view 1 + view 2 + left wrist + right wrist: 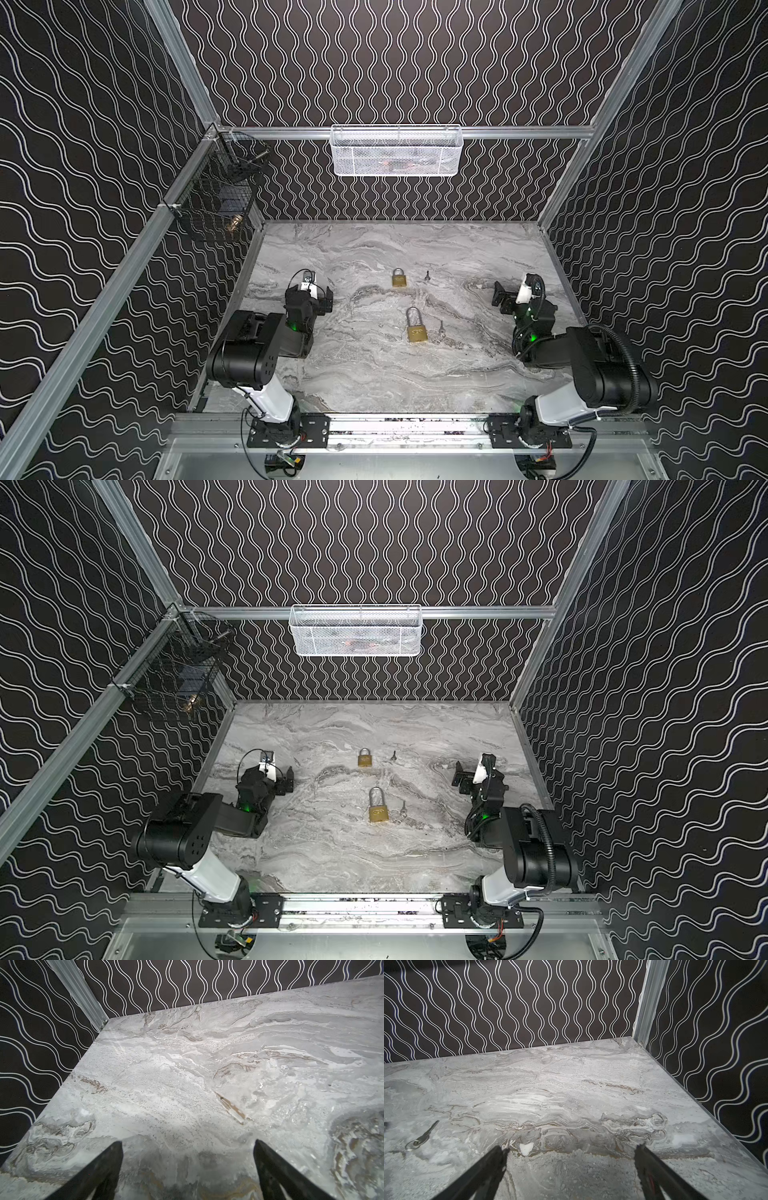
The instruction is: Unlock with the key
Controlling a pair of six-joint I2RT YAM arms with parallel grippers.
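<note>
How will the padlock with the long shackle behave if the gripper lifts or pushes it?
The long-shackle padlock looks like brass and steel, so it is probably rigid and heavy for its size. It lies flat on its broad face, so it should not roll. On the smooth marble-look table a push would likely slide or pivot it.

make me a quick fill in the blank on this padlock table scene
The short-shackled padlock lies ___ back on the marble table than the long-shackled padlock.
The silver ringed key lies beside the ___-shackled padlock.
The left pincer and right pincer both stand ___, holding nothing.
Missing words: farther, long, open
</note>
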